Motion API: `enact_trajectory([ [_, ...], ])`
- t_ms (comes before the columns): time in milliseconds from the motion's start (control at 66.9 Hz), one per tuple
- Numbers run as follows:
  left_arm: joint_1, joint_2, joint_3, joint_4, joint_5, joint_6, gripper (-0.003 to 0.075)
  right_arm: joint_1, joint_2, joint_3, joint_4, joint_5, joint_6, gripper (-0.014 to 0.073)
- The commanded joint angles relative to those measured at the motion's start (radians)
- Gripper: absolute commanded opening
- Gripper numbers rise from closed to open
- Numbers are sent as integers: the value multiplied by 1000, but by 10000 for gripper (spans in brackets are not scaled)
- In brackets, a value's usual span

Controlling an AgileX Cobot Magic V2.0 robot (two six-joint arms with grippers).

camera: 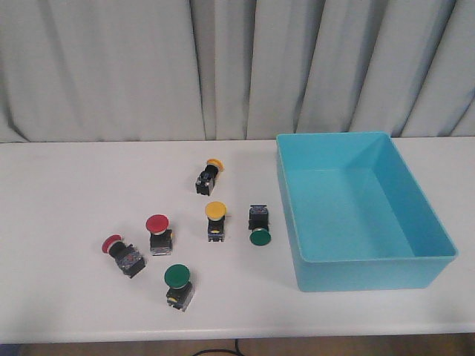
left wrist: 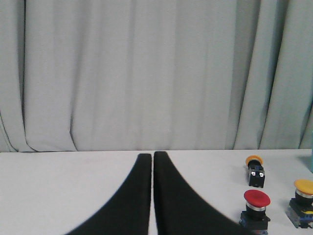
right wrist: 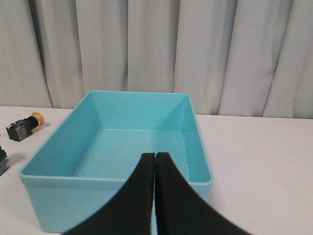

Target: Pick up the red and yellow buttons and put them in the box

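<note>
While both arms stay out of the front view, the wrist cameras show their fingers pressed together with nothing between them — the left gripper [left wrist: 152, 155] high over the bare table [camera: 67, 185], the right gripper [right wrist: 155, 155] in front of the near wall of the box [camera: 356, 263]. That box sits open-topped on the right side of the table, nothing inside it.

To its left lie six buttons, all well apart from the box's interior. One yellow button [camera: 208, 175] lies on its side farthest back. Nearer, a second yellow button [camera: 215, 219] stands cap-up, with a green button [camera: 259, 225] just beside it on the box side, tipped cap toward the front edge. A red button [camera: 158, 233] stands upright left of those — another red button [camera: 122, 253] lies tilted beside it, farther left. A second green one [camera: 178, 285] stands nearest the front edge.
</note>
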Motion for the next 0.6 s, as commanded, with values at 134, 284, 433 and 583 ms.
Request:
enact_trajectory([
  [134,-7,-15,27,-10,-83,-9,-6,-6,-10,9,-3,-76,-5,-4],
  [284,-7,-15,27,-10,-83,-9,-6,-6,-10,9,-3,-76,-5,-4],
  [433,-7,-15,27,-10,-83,-9,-6,-6,-10,9,-8,-79,-15,-4],
  [583,-7,-15,27,-10,-83,-9,-6,-6,-10,9,-7,-103,-30,-4],
])
